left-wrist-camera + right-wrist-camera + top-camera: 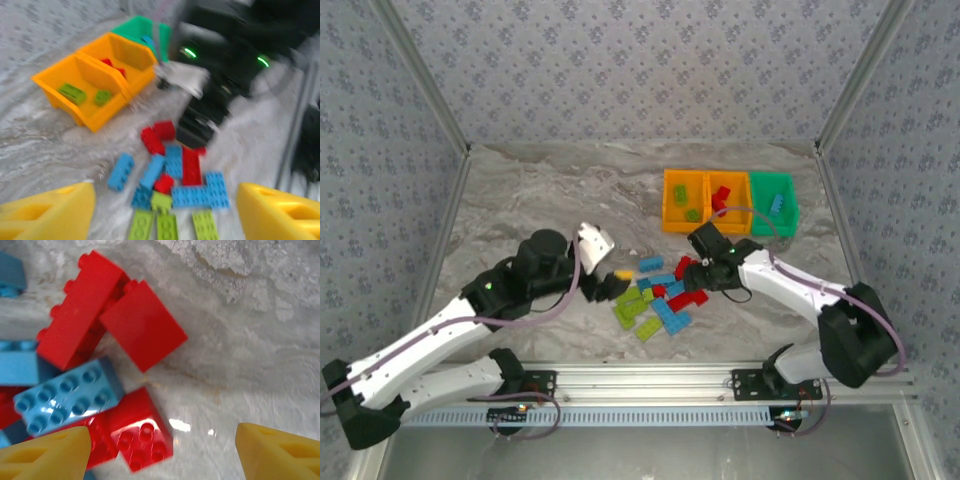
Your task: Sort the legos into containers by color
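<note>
Loosely heaped on the grey marbled bench [550, 190], the legos [660, 297] form a mixed pile of red, light blue and lime green bricks. This pile serves as the landmark for everything else.

Beyond the pile and a little to its right, three bins stand touching in a row:
- The left orange bin [684, 200] holds two green bricks.
- The middle orange bin [728, 200] holds red ones.
- The green bin [773, 203] holds a blue brick.

The left end effector [615, 278] sits just left of the pile. In its wrist view its yellow fingers [45, 212] stand wide apart with nothing between them, and the pile's green and blue bricks lie ahead.

The right end effector [705, 272] is low over the pile's far right edge. Its fingers [45, 455] are also spread and grip nothing. Close below it lie a smooth-sided red brick [142, 332] tipped on its side, a light blue eight-stud brick [67, 395] and further red bricks touching them.
</note>
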